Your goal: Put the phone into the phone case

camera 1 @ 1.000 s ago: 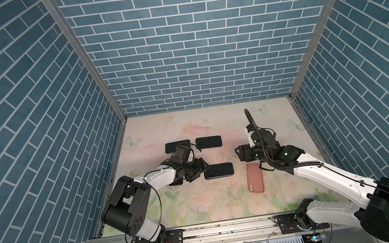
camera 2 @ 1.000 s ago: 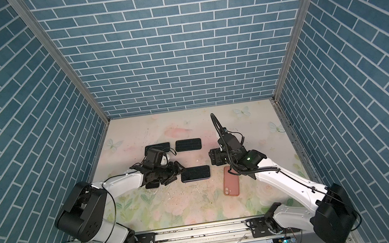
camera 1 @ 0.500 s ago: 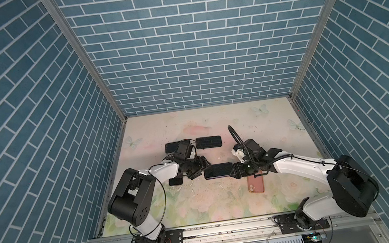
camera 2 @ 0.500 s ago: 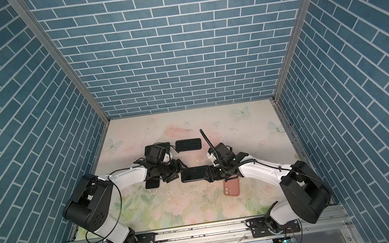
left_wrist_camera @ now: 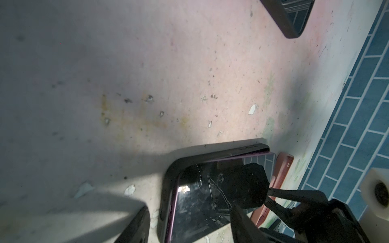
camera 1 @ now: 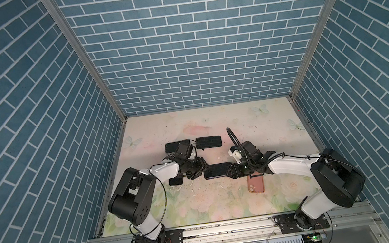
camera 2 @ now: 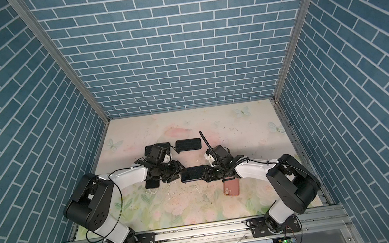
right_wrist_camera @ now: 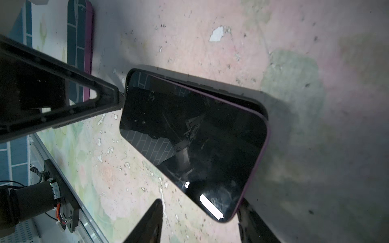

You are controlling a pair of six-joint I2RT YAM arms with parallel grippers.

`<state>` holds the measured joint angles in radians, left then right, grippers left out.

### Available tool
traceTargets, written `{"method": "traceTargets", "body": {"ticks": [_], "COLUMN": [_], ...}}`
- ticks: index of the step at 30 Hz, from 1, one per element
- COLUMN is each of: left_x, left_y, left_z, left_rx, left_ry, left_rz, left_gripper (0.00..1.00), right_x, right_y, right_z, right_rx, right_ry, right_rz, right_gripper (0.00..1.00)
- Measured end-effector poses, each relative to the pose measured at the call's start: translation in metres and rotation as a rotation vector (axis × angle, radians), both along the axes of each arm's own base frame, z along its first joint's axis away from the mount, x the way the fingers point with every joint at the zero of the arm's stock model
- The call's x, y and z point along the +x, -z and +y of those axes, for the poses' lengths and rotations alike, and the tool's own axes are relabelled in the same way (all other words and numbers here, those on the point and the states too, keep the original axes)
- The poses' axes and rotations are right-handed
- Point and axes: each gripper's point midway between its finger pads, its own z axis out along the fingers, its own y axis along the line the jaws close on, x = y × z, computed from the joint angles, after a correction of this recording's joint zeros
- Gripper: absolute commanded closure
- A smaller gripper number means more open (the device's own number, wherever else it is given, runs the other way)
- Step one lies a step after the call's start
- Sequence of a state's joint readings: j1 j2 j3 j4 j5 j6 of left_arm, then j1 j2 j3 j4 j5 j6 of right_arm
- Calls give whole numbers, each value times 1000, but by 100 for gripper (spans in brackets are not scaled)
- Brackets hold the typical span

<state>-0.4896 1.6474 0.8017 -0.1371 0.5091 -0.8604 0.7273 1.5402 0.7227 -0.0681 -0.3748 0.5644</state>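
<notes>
**Purple-rimmed phone part-seated, an arm now at each end**

White and black and low, the right arm now lies stretched across the worktop (camera 1: 199,208). A second ago it stood raised above the pink phone case (camera 1: 255,183). The right fingers (right_wrist_camera: 149,223) have come down to the right end of the phone (camera 1: 217,170). They stand apart, with the phone's near corner between them. One finger lies by the phone's edge and the other is clear of it, so no clamp shows.

The left fingers (right_wrist_camera: 109,101) have closed in from the left. They too are apart, and one tip touches the phone's left end. The phone and the pink case lie where they did, at the middle of both top views.

The phone lies screen up, its dark glass smudged and mirroring the brick wall. It sits in a black phone case (left_wrist_camera: 168,178) but is not fully home. Along one long side its purple rim rides up out of the case wall, leaving a wedge-shaped gap. The opposite corner looks seated.
</notes>
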Motion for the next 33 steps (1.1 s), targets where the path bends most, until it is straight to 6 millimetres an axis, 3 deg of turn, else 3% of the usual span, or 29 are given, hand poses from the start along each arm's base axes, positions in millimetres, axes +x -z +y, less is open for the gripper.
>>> {"method": "traceTargets", "body": {"ticks": [24,33], "left_x": [11,11], "left_y": [1,1], "left_z": [-10,-9], "left_rx": [-28,-27], "left_ry": [14,14], "left_rz": [-20,-20], "left_gripper": [41,43], "right_x": [19,26], "right_y": [-19,-10], "right_z": [11,-8], "right_rx": [87,-18], "right_ry": [5,75], "right_rz": [-89,-112], "right_gripper": [47,43]}}
